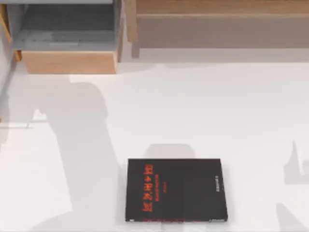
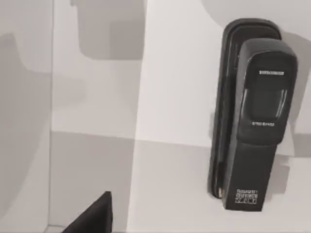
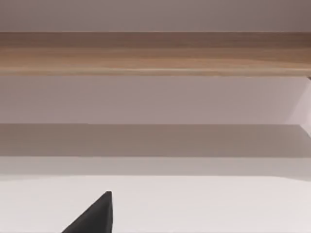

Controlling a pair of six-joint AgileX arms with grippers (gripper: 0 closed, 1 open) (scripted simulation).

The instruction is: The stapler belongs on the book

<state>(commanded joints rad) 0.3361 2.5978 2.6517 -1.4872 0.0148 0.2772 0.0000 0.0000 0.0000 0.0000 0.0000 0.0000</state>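
Observation:
The black book [image 1: 176,190] with red-orange characters lies flat near the table's front edge, a little right of the middle, with nothing on it. In the left wrist view a dark grey stapler [image 2: 255,116] lies flat and closed on the white surface. A black part of my left gripper [image 2: 92,216] shows some way off from the stapler, not touching it. A black part of my right gripper [image 3: 92,216] shows over bare white table, facing the wooden shelf.
An open wooden box [image 1: 67,43] with a grey inside stands at the back left. A long wooden shelf [image 1: 217,24] runs along the back right, its wooden edge [image 3: 155,53] facing the right wrist camera. Arm shadows fall on the white table [image 1: 203,111].

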